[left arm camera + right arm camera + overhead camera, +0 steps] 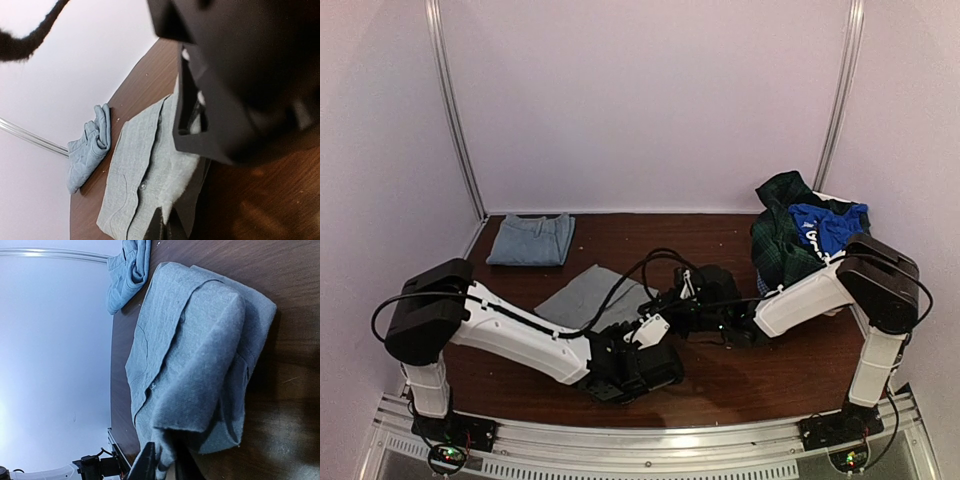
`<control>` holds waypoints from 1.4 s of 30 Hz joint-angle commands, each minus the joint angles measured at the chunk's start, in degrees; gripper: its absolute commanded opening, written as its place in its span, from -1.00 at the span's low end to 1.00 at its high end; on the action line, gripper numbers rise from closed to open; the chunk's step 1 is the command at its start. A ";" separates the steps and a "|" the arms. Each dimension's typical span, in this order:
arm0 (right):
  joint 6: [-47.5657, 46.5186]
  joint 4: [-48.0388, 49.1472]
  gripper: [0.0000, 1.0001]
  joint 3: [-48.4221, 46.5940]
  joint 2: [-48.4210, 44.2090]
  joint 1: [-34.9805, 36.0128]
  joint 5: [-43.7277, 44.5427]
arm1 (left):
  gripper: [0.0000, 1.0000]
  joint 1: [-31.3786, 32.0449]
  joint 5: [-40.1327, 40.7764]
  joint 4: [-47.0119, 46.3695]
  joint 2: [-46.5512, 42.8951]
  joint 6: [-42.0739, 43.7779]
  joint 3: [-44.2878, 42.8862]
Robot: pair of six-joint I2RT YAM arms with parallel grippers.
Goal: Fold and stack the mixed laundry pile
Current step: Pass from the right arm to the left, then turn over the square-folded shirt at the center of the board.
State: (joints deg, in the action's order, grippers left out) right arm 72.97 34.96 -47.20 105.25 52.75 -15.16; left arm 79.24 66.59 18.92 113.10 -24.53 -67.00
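1. At the far right corner of the table (pixel 720 395), the laundry pile (pixel 798 235) is sitting in a rumpled heap, mostly dark plaid with a bright blue piece lying on top, well apart from both grippers
2. By the look of them, the clothes are going to handle as soft, light and limp, sagging from any pinch and dragging tangled neighbours along; a loose top edge, such as the blue piece's, is looking like the best place to take hold
3. Near the middle, a grey garment (pixel 190 355) is lying partly folded, one flap doubled over; cloth this thin is likely to slide out of its fold
4. The left gripper (pixel 167 226) is sitting fully closed, seemingly pinching the grey garment's near edge
5. The right gripper (pixel 164 467) is straddling a corner of the same garment; whether it is squeezing or loosening, I cannot tell
6. A folded stack (pixel 530 240) is resting at the far left, near the grey garment's far corner
7. Getting in the way: both wrists are crowding each other over the garment, a black cable (pixel 630 270) is looping across it, and the right arm is stretching in front of the pile
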 commanded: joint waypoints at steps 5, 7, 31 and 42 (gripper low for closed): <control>-0.76 3.08 -0.19 0.05 -2.00 -3.52 -3.32 | -1.00 -1.90 -4.30 -2.88 -4.15 8.30 5.44; -2.03 0.33 -0.08 -0.20 -3.55 -5.11 -2.77 | -1.00 -1.92 -5.14 -3.13 -4.51 8.98 5.92; -39.74 -36.58 0.47 -12.54 -27.61 -18.72 8.23 | -1.00 -2.79 -45.75 18.02 -13.50 9.28 -26.48; -51.85 -46.52 0.81 -17.51 -37.22 -21.09 12.24 | -1.00 -29.19 -72.02 -4.10 -29.74 -10.19 -3.89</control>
State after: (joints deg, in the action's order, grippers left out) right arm 26.20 -5.72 -63.99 67.13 32.10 -3.20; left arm 60.95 6.68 27.94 87.88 -25.54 -84.23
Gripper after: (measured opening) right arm 0.909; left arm 0.008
